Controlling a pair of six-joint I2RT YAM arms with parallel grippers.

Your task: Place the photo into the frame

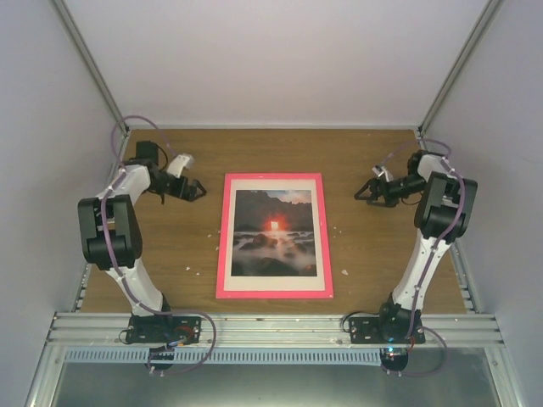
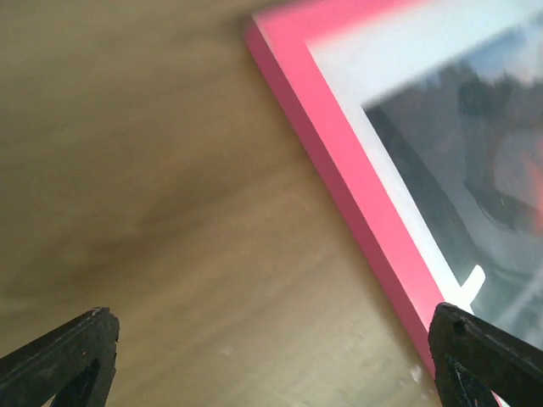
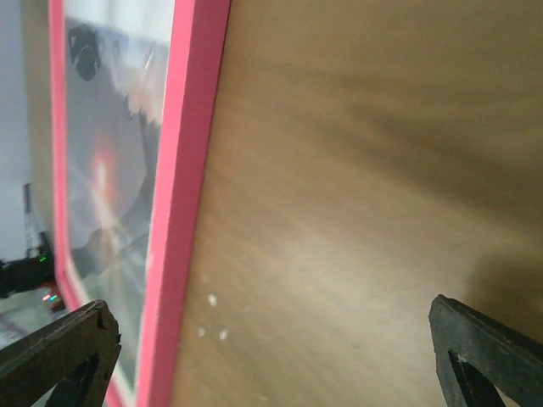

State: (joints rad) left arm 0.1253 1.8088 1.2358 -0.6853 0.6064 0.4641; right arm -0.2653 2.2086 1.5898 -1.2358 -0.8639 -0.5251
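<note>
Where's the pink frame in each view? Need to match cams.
Top external: frame lies flat at the centre.
Left wrist: frame corner and edge slant across the upper right.
Right wrist: frame edge runs down the left side.
Shared landmark: the photo inside it.

frame (image 1: 273,176) x1 | photo (image 1: 273,233) x1 | L hand (image 1: 198,190) + R hand (image 1: 361,193) = 2 hands

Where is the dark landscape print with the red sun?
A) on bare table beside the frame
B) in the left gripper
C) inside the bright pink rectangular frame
C: the landscape print lies inside the pink frame; left gripper and right gripper are open, clear of it.
</note>
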